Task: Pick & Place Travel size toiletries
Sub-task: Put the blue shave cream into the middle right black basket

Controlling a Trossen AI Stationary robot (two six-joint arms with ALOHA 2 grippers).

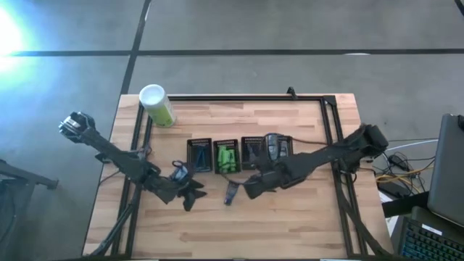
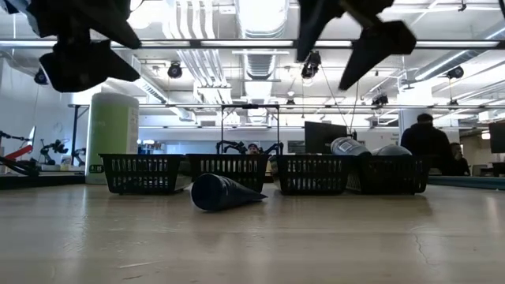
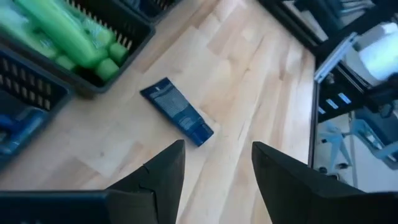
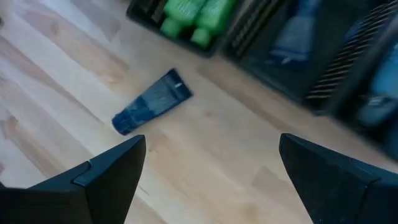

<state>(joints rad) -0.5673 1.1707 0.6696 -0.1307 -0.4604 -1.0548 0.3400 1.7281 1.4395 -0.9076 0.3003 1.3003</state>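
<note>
High view: blue tube [image 1: 231, 192] lies between both open end effectors

place: robotics lab / open office | evidence: exposed ceiling ducts [image 2: 260, 39] and strip lights, monitors [image 2: 319, 136], seated person [image 2: 426, 142], polished concrete floor [image 1: 290, 29], wooden workbench [image 1: 290, 217]
</note>
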